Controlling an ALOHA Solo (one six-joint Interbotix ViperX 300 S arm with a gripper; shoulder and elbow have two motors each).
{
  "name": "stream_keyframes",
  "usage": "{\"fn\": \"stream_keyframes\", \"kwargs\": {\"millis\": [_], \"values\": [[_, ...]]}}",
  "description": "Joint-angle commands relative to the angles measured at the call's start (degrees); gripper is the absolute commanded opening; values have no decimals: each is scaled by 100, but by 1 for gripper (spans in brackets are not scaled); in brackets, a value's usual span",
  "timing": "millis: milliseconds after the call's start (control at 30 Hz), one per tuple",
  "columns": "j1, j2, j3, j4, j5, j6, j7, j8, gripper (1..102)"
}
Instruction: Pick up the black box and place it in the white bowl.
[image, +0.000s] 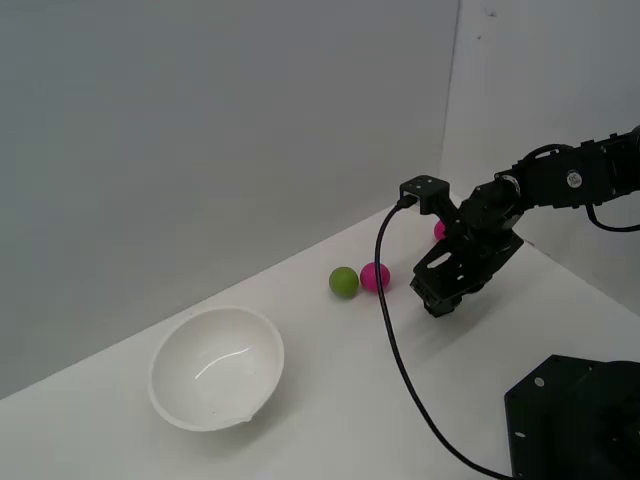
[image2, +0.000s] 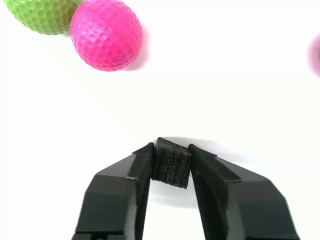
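Observation:
In the wrist view my gripper (image2: 171, 159) is shut on the black box (image2: 171, 163), a tiny matte black cube pinched between the two fingertips just above the white table. In the exterior view the gripper (image: 440, 303) is low over the table at the exterior view's right, and the box is hidden by the fingers. The white bowl (image: 217, 367) sits tilted on the table at the exterior view's left, well apart from the gripper, with nothing inside it.
A green ball (image: 344, 282) and a pink ball (image: 375, 276) lie side by side just left of the gripper; both show in the wrist view (image2: 45, 15) (image2: 106, 34). Another pink ball (image: 439, 230) lies behind the arm. The black robot base (image: 575, 420) stands at the front right. A cable (image: 400, 350) hangs over the table.

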Motion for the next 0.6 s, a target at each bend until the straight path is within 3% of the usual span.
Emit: {"fn": "stream_keyframes", "kwargs": {"millis": [0, 67, 567], "values": [[79, 79, 132, 9, 9, -114, 26, 18, 18], [70, 123, 176, 9, 9, -114, 26, 18, 3], [70, 624, 668, -105, -123, -18, 334, 18, 3]]}}
